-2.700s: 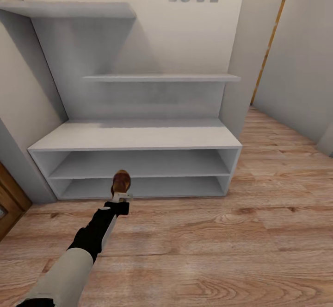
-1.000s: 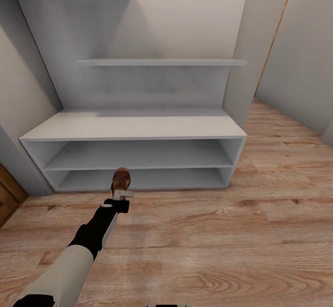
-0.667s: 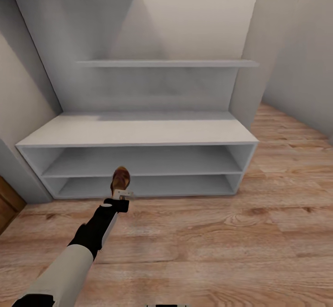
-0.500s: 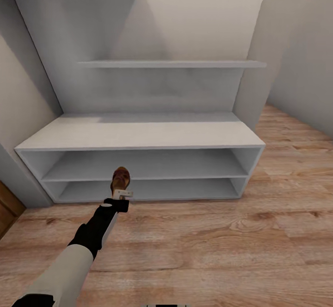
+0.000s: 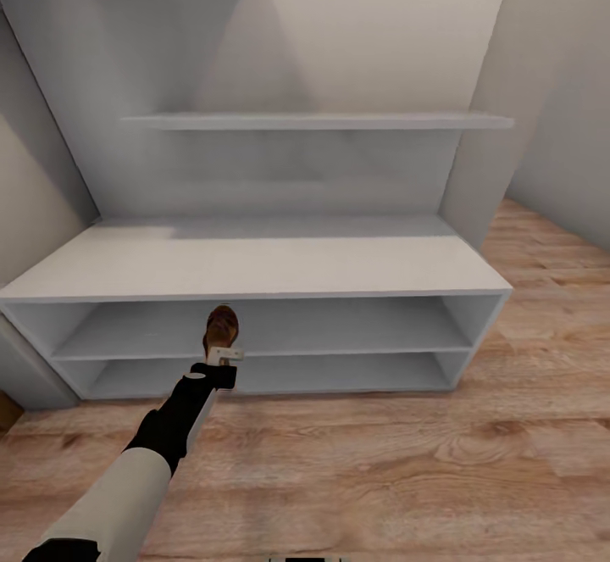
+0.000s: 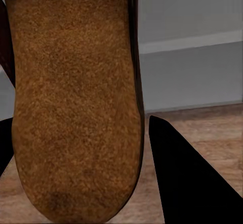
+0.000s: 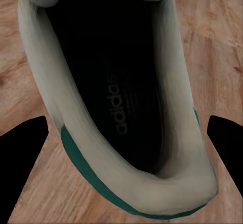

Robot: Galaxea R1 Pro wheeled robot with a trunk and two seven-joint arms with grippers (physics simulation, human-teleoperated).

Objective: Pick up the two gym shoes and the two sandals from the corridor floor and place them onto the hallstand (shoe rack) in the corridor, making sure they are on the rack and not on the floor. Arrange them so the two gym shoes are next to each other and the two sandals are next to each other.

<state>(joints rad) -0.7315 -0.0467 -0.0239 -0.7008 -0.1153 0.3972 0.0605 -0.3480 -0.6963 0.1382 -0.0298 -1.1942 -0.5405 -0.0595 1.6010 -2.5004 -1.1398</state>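
Pale-grey two-slot shoe rack (image 5: 254, 269) looms nearer, robot's closing in w/ left gripper (image 5: 222, 352) clamping brown sandal (image 5: 222, 326), right gripper (image 7: 124, 133) around white/green sneaker (image 7: 119, 102), grip unclear.

We see left arm (image 5: 127, 477): pale beige-grey forearm shell, black wrist section beyond, small white bracket at tip. Left gripper (image 5: 222, 357) fingers (image 6: 187, 178) plain matte black wedges. Right gripper's fingers (image 7: 23, 158) same black, flat, unmarked.

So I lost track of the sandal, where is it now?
In the head view the sandal is held in the left gripper, raised off the corridor floor before the left half of the hallstand.
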